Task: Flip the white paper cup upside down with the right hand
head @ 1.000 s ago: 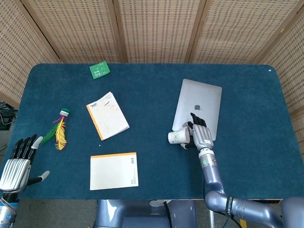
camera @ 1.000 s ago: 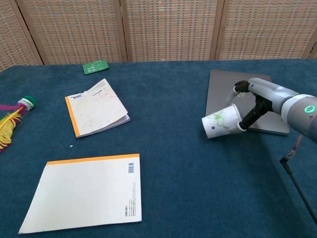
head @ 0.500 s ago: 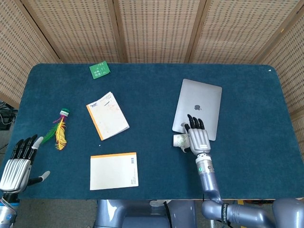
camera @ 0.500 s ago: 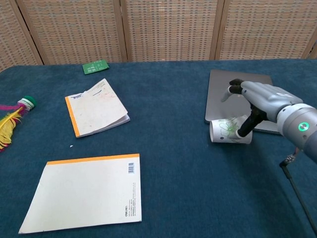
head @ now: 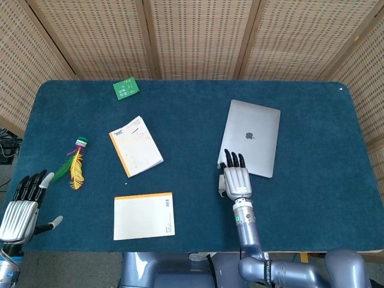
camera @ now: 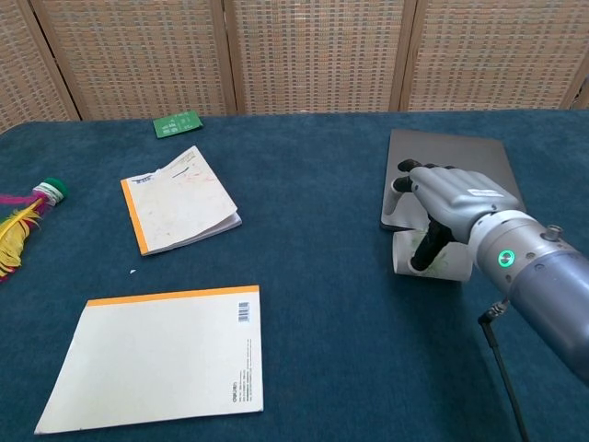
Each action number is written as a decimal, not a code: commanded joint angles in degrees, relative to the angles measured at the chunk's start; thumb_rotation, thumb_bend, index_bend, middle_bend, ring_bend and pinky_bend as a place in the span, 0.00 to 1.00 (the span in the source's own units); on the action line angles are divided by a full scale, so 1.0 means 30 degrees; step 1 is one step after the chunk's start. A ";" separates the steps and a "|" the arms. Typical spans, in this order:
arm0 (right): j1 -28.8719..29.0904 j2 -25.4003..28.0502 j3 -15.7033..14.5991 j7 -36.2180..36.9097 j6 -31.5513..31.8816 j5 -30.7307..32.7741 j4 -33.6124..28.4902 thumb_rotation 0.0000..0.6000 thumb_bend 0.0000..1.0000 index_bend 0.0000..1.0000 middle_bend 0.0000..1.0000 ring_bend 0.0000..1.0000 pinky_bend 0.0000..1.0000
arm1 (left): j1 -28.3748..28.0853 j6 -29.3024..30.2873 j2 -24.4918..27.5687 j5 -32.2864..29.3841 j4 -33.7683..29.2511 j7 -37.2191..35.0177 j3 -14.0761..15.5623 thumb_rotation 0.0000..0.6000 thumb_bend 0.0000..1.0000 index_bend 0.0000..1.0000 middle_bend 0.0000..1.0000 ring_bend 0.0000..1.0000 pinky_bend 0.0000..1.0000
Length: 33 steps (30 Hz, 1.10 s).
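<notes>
The white paper cup (camera: pixel 447 261) with a green print sits low on the blue cloth, just in front of the laptop's near left corner. My right hand (camera: pixel 450 195) covers it from above, palm down. Its thumb lies across the cup's side and its fingers point toward the laptop. In the head view my right hand (head: pixel 236 177) hides nearly all of the cup (head: pixel 222 187), leaving only a white sliver at its left. I cannot tell which way the cup's mouth faces. At the bottom left, my left hand (head: pixel 23 206) hovers over the table's near left corner, fingers apart and holding nothing.
A shut silver laptop (head: pixel 250 144) lies right behind the cup. An orange-edged notebook (head: pixel 135 146) and a second one (head: pixel 144 215) lie left of centre. A green card (head: pixel 126 88) is at the back and a feathered shuttlecock (head: pixel 75 165) at the left.
My right hand has turned slightly with the cup and come down toward the near left. The cup went from lifted and tilted to low on the cloth. The left hand has not moved.
</notes>
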 commanded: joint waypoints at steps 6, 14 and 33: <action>0.0246 -0.0728 0.0103 -0.2329 0.0697 0.0499 -0.0018 1.00 0.27 0.39 0.00 0.00 0.01 | 0.0003 -0.0039 0.0037 -0.0026 -0.0051 0.0002 0.0021 1.00 0.16 0.00 0.00 0.00 0.00; 0.0443 -0.1142 0.0058 -0.4105 0.1077 0.0786 0.0194 1.00 0.27 0.40 0.00 0.00 0.01 | 0.0006 -0.0035 0.0075 0.0070 -0.0088 -0.0020 0.0075 1.00 0.16 0.00 0.00 0.00 0.00; 0.0592 -0.1391 0.0389 -0.6560 0.1718 0.1673 0.0123 1.00 0.27 0.49 0.05 0.00 0.04 | -0.0070 -0.0229 0.0277 0.0273 -0.0232 -0.0584 0.0248 1.00 0.16 0.00 0.00 0.00 0.00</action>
